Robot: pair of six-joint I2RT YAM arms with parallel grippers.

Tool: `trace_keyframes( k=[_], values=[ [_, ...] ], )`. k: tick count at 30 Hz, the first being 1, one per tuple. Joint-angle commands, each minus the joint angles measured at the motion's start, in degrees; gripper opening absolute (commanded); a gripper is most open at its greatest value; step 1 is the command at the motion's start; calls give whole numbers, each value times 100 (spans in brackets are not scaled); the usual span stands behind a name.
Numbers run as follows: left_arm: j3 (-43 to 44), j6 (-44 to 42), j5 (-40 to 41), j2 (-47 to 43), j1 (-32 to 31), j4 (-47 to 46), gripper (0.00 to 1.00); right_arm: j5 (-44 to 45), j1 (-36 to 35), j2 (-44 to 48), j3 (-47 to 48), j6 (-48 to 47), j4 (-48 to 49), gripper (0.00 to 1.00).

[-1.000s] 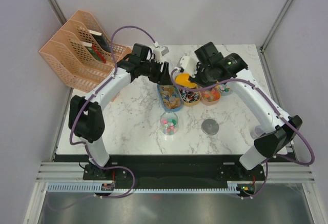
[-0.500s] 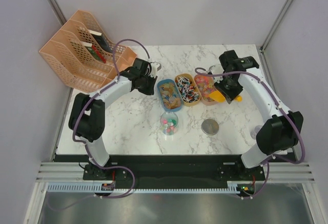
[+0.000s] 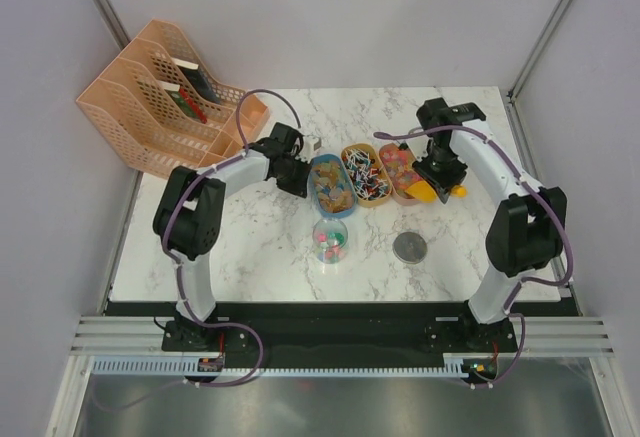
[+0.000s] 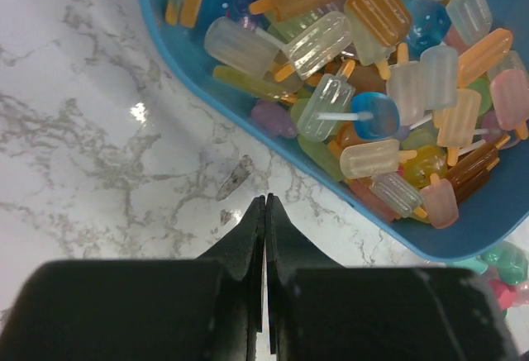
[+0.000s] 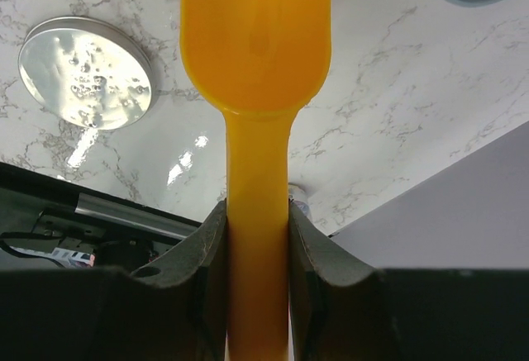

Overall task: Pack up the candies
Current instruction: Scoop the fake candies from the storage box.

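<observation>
The candies [image 4: 372, 121] lie just beyond the left gripper [image 4: 264, 200] (jaws pressed together).

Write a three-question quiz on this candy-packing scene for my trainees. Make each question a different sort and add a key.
1. True or false: the left gripper is shut with nothing between its fingers.
2. What does the right gripper hold?
A. the metal lid
B. the yellow-orange scoop, by its handle
C. the clear cup
3. Fill the gap: the popsicle-shaped candies in the left wrist view lie in a tray coloured ____.

Key: 1 true; 2 B; 3 blue.
</observation>
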State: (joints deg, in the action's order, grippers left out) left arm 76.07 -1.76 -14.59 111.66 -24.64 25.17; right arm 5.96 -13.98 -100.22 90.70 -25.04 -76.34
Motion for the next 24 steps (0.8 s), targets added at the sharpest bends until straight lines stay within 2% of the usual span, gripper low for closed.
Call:
trace_keyframes(
  k=[1,15,24],
  values=[
    [303,132,-474,84,-76,-152,2,160,18,-233,299,96,-154,0],
    [417,273,-1221,181,-251,-153,2,274,-26,-1139,818,148,-250,0],
    [523,273,-1397,225,-251,-126,2,240,-105,-1930,1468,210,-206,0]
  ],
)
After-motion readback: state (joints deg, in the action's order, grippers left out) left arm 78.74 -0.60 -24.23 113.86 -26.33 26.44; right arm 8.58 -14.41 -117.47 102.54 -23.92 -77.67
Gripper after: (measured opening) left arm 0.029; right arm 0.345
